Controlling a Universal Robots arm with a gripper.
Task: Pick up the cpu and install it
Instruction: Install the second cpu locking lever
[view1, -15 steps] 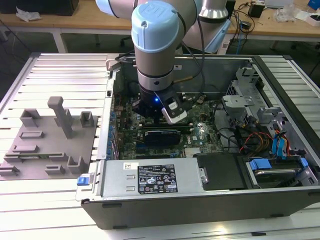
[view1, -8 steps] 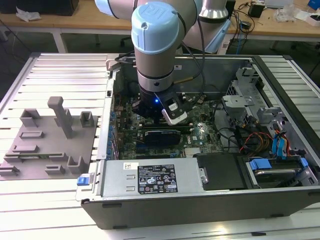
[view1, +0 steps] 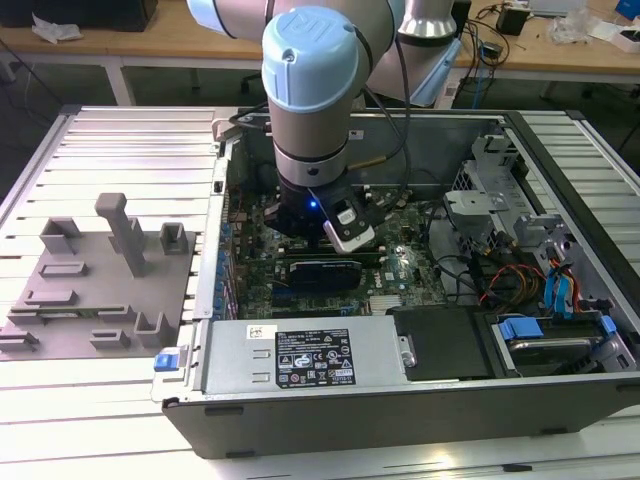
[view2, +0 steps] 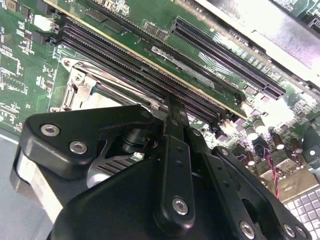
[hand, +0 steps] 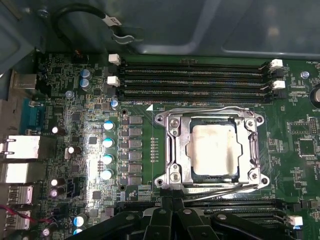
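Note:
The cpu (hand: 215, 150), a flat square chip with a silvery-grey top, lies inside the metal socket frame (hand: 172, 125) on the green motherboard (hand: 75, 85) in the first wrist view. My gripper (hand: 172, 201) is shut with nothing visible between its black fingers (hand: 164, 205). Its tips sit just off the edge of the socket frame, apart from the chip. In the second wrist view the gripper (view2: 172, 107) points at a corner of the same frame (view2: 80, 82), beside the memory slots (view2: 150, 75). In the exterior view the gripper (view1: 300, 228) is low inside the open computer case (view1: 400, 420).
Grey fixture blocks (view1: 100, 280) stand on the ribbed table at the exterior view's left. The power supply (view1: 300, 355) lines the case's near side. Drive bays and cables (view1: 520, 260) fill the exterior view's right. Capacitors (hand: 107, 150) and rear ports (hand: 20, 150) sit beside the socket.

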